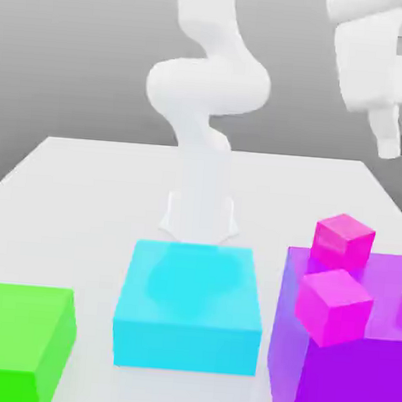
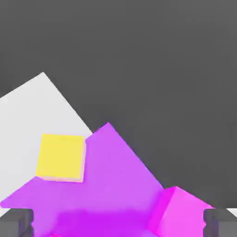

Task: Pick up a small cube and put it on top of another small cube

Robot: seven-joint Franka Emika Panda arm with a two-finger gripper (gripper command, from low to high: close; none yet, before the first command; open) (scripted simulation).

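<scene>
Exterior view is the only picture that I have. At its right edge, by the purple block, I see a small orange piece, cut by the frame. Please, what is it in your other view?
Observer: Most likely the yellow cube. The hand view has its whole top face, and its outline crosses the edge of the purple block.

Operator: Thank you. And the gripper, is it open or closed? From here I am not sure.

Observer: Open. In the hand view the fingertips of the gripper stand wide apart.

Operator: Is some cube near to a finger there?

Observer: A magenta cube is partly covered by one finger in the hand view. Whether they touch, I cannot tell.
</scene>
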